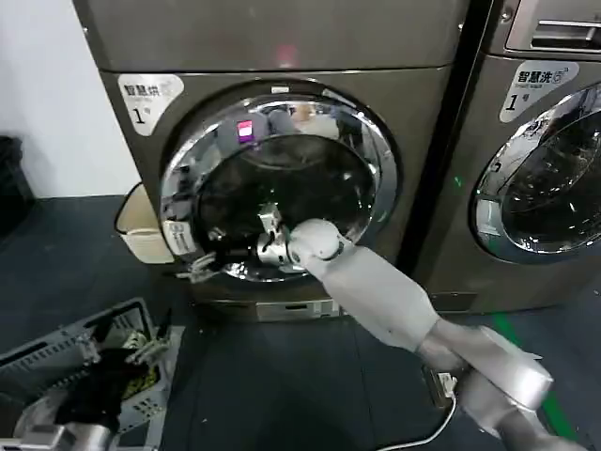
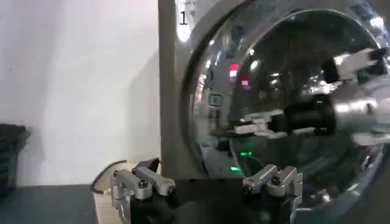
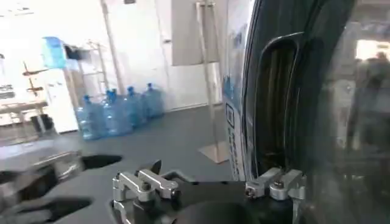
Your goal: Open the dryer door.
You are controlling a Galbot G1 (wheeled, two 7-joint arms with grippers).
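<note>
The right arm is reaching across to the dryer door point(image 1: 277, 178), the round chrome-ringed porthole on the dryer point(image 1: 282, 56) marked with a "1" sticker. The right gripper point(image 1: 268, 240) is sitting low against the dark glass, near the door's lower edge, probably seeking the recessed handle point(image 3: 277, 103) that its wrist camera is facing; its jaws are spread apart, grasping nothing. The left gripper point(image 1: 117, 362) is waiting over the grey laundry basket, jaws released, watching from the dryer's left.

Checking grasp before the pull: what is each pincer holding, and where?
Right pincer sits against the dryer door; it holds nothing. Left pincer holds nothing.
</note>
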